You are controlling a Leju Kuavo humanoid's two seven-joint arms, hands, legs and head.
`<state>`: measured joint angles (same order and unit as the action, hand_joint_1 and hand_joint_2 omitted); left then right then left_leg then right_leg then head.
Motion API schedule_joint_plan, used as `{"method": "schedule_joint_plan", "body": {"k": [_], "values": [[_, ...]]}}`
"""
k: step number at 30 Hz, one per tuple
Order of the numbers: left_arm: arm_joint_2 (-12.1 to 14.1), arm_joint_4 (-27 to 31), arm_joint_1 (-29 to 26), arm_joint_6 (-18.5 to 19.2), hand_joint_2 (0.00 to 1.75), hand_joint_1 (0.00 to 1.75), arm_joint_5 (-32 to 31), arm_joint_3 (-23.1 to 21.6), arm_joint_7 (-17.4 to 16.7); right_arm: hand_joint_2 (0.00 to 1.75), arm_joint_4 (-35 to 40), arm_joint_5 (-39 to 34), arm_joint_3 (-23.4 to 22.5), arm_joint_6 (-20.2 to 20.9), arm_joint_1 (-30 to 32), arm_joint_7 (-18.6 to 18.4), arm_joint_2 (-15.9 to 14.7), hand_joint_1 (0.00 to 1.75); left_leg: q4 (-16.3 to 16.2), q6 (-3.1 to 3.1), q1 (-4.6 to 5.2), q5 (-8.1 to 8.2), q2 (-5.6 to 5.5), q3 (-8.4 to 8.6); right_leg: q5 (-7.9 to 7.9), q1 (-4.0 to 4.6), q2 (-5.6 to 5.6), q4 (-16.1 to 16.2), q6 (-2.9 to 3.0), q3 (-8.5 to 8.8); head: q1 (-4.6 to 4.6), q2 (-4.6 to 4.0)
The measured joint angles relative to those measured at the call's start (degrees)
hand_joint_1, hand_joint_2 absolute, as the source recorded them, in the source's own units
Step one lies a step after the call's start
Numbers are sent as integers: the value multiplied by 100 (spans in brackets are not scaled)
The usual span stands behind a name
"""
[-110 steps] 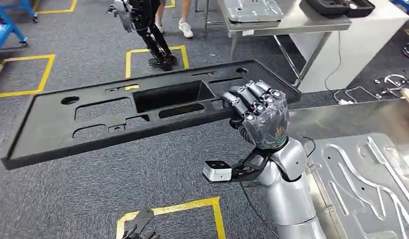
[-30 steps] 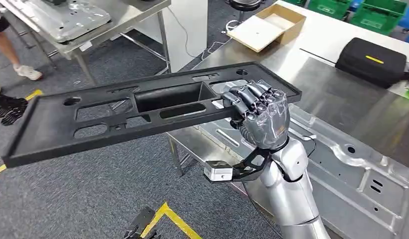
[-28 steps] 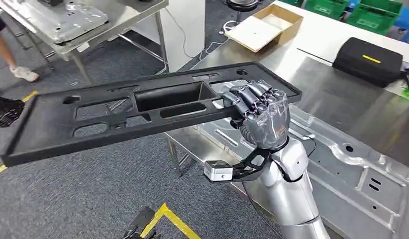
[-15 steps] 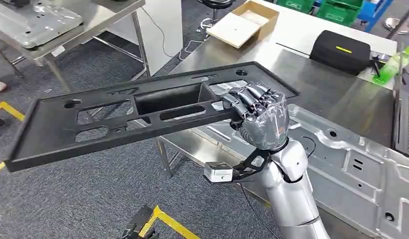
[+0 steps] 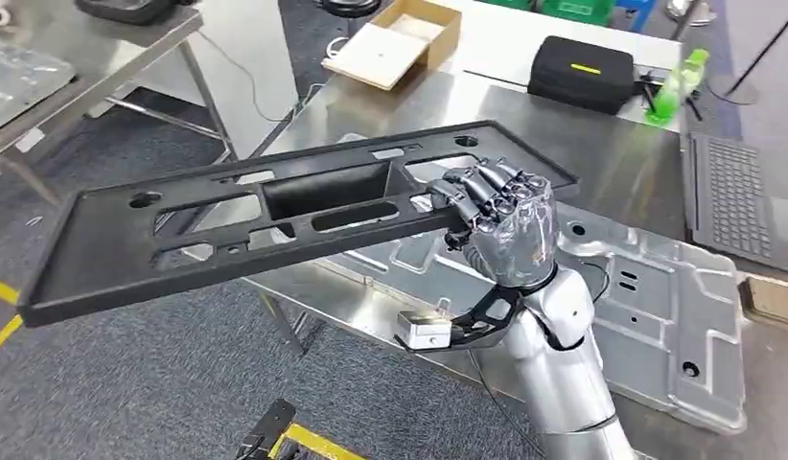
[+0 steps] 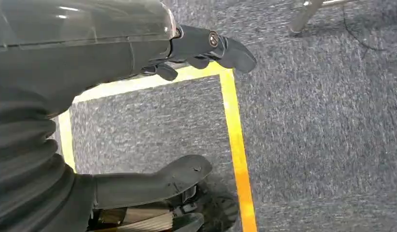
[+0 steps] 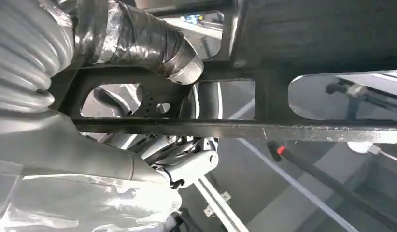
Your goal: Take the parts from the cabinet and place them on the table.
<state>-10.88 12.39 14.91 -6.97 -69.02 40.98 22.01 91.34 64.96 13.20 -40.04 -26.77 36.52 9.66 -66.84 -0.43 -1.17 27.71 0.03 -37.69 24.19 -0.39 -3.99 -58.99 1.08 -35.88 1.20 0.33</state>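
Note:
A long black plastic panel (image 5: 227, 230) with several cut-outs and a deep rectangular recess is held level in the air. My right hand (image 5: 500, 220) grips it near its right end, fingers curled over the near rail. From below, the right wrist view shows the panel's ribs (image 7: 307, 48) and my taped thumb (image 7: 158, 46) pressed against a bar. The panel's right end hangs above the steel table (image 5: 601, 153); the rest reaches out over the carpet. My left hand (image 6: 138, 53) hangs by my side over the floor, fingers apart, holding nothing.
A large stamped metal sheet (image 5: 649, 316) lies on the table under my right arm. Farther back are a cardboard box (image 5: 395, 38), a black case (image 5: 582, 72), a green bottle (image 5: 673, 86) and a laptop (image 5: 740, 196). Another steel table (image 5: 83, 57) stands at the far left.
The whole view has swung: the steel table and its things have slid leftwards and closer under the panel. The panel stays in my right hand in the same pose.

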Motion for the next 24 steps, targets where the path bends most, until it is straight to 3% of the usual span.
{"method": "schedule_joint_plan", "body": {"k": [1,2,4,6,7,8,9,11,12,13,14,15,16,17,18,21,22,23,24], "values": [[4,0,4,0,175,0,2,0,0,175,0,-2,-7,0,-1,0,0,175,464,-3,-32,-220,-136,204,31,-8,-58,-48,-31,-7,0,0],[4,0,9,0,175,0,2,0,0,175,0,-4,-13,0,-5,0,0,175,588,-1,-51,-126,-397,259,55,12,-108,-106,-66,-58,2,0],[4,0,5,0,175,0,2,0,0,175,-4,-9,-22,2,-7,0,4,175,619,36,-42,-124,-348,250,38,-3,-208,-142,-130,-133,2,0],[0,0,13,2,175,0,2,-2,-2,175,-7,-11,-50,0,-1,-7,0,175,654,133,-30,-155,-250,269,7,-23,-317,-102,-218,-143,2,0],[-11,0,36,0,175,0,2,-7,0,175,-7,-11,-61,0,6,-17,0,175,705,187,-50,-189,-170,294,45,-35,-183,-148,-225,-146,4,0],[-7,0,50,0,175,0,4,-7,0,175,-7,-11,-72,0,-18,-33,-2,175,724,227,-45,-191,-128,310,170,0,103,-319,-247,-220,28,0],[-7,0,55,-4,175,0,7,-7,0,175,-9,-11,-72,0,-38,-46,-2,175,728,243,-31,-192,-75,312,370,-12,253,-662,-272,-394,20,0],[-2,0,43,-4,175,0,7,-7,-7,175,-39,-4,-72,0,-37,-61,-4,175,726,263,-7,-179,60,312,699,-45,344,-1471,-311,-798,24,0],[2,0,44,-4,175,0,6,-7,-7,175,-65,-4,-77,0,-36,-68,-7,175,724,267,-3,-175,115,310,730,-51,357,-1666,-319,-906,22,0],[2,0,47,-4,175,0,4,-7,-7,175,-89,-4,-79,0,-36,-70,-7,175,724,267,-3,-167,181,313,638,-51,369,-1625,-320,-891,26,0],[0,0,52,-4,175,0,4,-9,-7,175,-103,-4,-81,0,-36,-70,-7,175,724,264,-1,-159,238,322,448,-50,383,-1356,-310,-753,22,0],[-2,0,56,-4,175,0,7,-9,-7,175,-105,-2,-81,0,-38,-72,-7,175,724,252,-1,-149,286,337,213,-44,426,-902,-287,-507,24,0],[-4,0,61,-4,175,0,7,-11,-7,175,-105,0,-81,0,-49,-74,-7,175,725,236,1,-136,330,357,-1,-27,546,-393,-248,-220,22,0],[-4,0,66,-4,175,0,9,-15,-7,175,-105,0,-81,0,-75,-81,-7,175,726,220,14,-125,370,366,42,28,783,-84,-212,-81,24,0],[-4,0,75,-4,175,0,9,-18,-7,175,-109,0,-81,0,-102,-85,-4,175,718,183,47,-107,399,361,29,87,777,-54,-167,-80,17,0],[-20,0,74,-4,175,0,11,-35,-7,175,-127,-2,-92,0,-126,-114,-7,175,770,95,44,-96,532,419,27,97,586,-42,-96,-100,22,0],[-29,0,79,-4,175,0,11,-42,-7,175,-125,-2,-92,0,-125,-116,-7,175,749,52,31,-48,522,397,-21,11,517,40,-29,-41,15,0],[-24,0,83,-4,175,0,13,-42,-7,175,-127,-2,-92,0,-143,-118,-7,175,608,36,21,54,309,381,-31,25,476,76,-23,-14,22,0],[-24,0,83,-4,175,0,18,-42,-7,175,-142,0,-92,0,-164,-127,-7,175,318,37,16,230,178,252,-35,23,455,71,26,-13,17,0]]}}
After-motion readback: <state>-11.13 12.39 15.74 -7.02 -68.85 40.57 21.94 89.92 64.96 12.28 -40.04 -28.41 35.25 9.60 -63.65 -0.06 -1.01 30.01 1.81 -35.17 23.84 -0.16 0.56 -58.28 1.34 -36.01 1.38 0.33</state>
